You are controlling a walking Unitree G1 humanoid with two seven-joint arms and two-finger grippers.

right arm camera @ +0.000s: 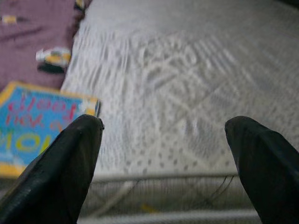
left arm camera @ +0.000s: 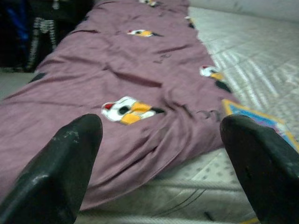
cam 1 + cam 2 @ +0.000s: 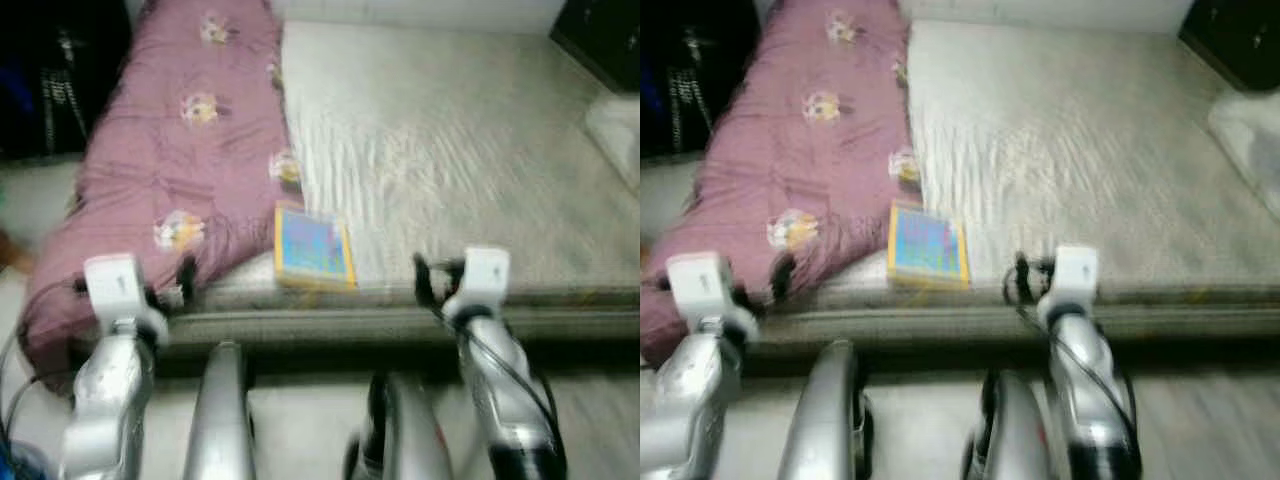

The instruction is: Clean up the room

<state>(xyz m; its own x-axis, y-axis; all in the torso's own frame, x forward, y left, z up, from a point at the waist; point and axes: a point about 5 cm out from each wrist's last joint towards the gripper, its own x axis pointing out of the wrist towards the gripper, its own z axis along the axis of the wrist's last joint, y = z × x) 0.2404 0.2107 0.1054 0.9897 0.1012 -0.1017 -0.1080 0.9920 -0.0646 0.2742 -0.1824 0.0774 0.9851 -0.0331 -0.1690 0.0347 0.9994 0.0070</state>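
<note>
A purple quilt [image 3: 180, 150] with cartoon prints lies bunched along the left side of a bed, over a pale grey mattress [image 3: 450, 150]. A blue and yellow book [image 3: 312, 248] lies flat near the bed's front edge, just right of the quilt. My left gripper [image 2: 161, 122] is open at the front edge, facing the quilt's near end, with nothing between its fingers. My right gripper [image 1: 164, 120] is also open and holds nothing. It hangs at the front edge a little to the right of the book [image 1: 32, 126]. The eye views are blurred.
The bed's front rail [image 3: 400, 320] runs across in front of me, with pale floor [image 3: 300, 420] below it. Dark furniture [image 3: 50, 70] stands at the back left and a dark cabinet [image 3: 600, 30] at the back right. A white object [image 3: 615, 130] lies at the bed's right edge.
</note>
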